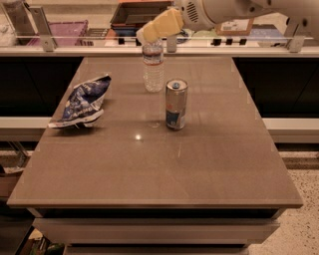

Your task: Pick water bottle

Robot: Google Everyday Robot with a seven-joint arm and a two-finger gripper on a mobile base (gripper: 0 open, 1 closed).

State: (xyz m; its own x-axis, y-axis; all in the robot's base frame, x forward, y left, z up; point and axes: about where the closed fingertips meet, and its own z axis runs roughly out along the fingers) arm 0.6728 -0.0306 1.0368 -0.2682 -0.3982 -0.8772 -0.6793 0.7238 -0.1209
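Well, the gripper (145, 35) is up at the far edge of the table (149, 169), a pale yellow tip at the end of a white arm (224, 7) that slants in from the two o'clock side. Whether it is spread or pressed together I cannot tell from where I stand, and nothing is plainly pinched in it. Its tip sits right at the top of the water bottle (153, 69), covering the cap, so the two look to meet at the neck, though actual contact is not clear. The water bottle stands upright on the table, directly at six o'clock below the gripper, clear and ribbed with a pale label band near its shoulder. A silver-blue can (176, 104) stands upright near the bottle at its five o'clock, with a gap between them. A crumpled blue-and-white chip bag (82, 102) lies well apart, toward eight o'clock from the bottle, near the table's left edge.
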